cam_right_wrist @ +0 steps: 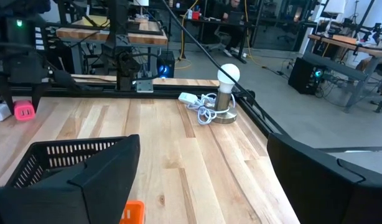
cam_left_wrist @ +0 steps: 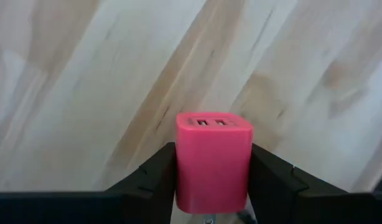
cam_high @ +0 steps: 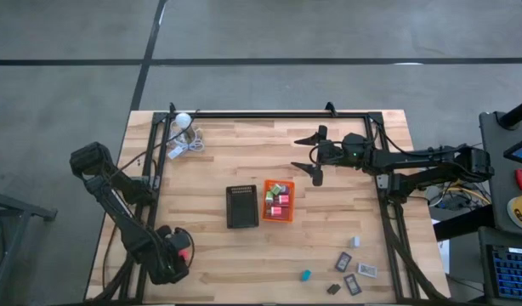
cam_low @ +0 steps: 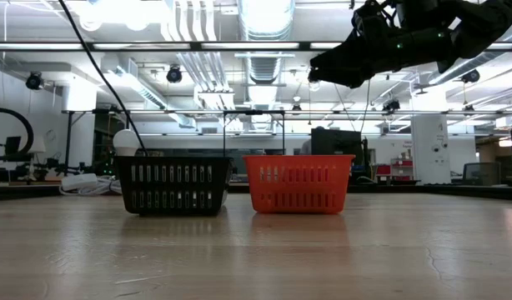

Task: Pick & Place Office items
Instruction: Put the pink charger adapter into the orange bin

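one pink block (cam_left_wrist: 213, 160) in left gripper (cam_left_wrist: 213, 186)

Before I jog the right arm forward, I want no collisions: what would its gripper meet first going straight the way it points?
Probably nothing close: the right gripper, fingers open, looks along bare table toward the white ball lamp with its coiled cable. Those come first, though depth is unclear.

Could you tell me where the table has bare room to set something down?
Bare wood lies between the lamp and the black tray, and ahead of the left pincer. Crowded: the loose pieces near the right corner.
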Tool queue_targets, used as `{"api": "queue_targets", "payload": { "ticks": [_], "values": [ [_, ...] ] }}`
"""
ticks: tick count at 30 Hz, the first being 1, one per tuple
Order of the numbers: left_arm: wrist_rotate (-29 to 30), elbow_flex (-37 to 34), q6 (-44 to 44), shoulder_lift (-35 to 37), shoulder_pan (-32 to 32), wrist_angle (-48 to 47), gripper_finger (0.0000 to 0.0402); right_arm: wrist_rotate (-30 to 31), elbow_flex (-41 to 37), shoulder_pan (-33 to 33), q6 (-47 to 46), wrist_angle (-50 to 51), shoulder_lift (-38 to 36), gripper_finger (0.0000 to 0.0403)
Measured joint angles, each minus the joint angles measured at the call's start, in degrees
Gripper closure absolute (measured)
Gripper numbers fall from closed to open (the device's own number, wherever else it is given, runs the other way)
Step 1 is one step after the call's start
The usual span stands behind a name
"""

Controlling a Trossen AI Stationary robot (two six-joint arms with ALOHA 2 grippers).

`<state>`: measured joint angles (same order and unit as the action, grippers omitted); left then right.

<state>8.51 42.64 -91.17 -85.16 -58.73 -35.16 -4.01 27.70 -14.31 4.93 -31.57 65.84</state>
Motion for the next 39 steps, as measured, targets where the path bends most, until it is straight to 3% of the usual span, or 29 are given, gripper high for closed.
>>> {"api": "queue_targets", "payload": {
  "ticks": [6,13,22,27,30,35,39],
  "values": [
    [7.9,4.5,4.5,2.5,2.1,-5.8,0.0244,0.0,0.0,0.0,0.0,0.0,0.0,0.0062],
    [28.9,10.7,13.1,2.7,3.4,-8.4,0.0244,0.0,0.0,0.0,0.0,0.0,0.0,0.0054],
    [46.7,12.5,20.2,2.7,8.9,-2.0,0.0238,0.0,0.0,0.0,0.0,0.0,0.0,0.0061],
    [48.0,12.4,31.2,2.6,14.8,6.1,0.0237,0.0,0.0,0.0,0.0,0.0,0.0,0.0061],
    [47.6,11.0,41.4,2.6,18.7,16.3,0.0237,0.0,0.0,0.0,0.0,0.0,0.0,0.0056],
    [39.7,6.5,59.2,2.3,25.0,34.9,0.0237,0.0,0.0,0.0,0.0,0.0,0.0,0.0054],
    [31.9,2.4,66.7,1.0,29.8,47.3,0.0237,0.0,0.0,0.0,0.0,0.0,0.0,0.0059]
  ]
}}
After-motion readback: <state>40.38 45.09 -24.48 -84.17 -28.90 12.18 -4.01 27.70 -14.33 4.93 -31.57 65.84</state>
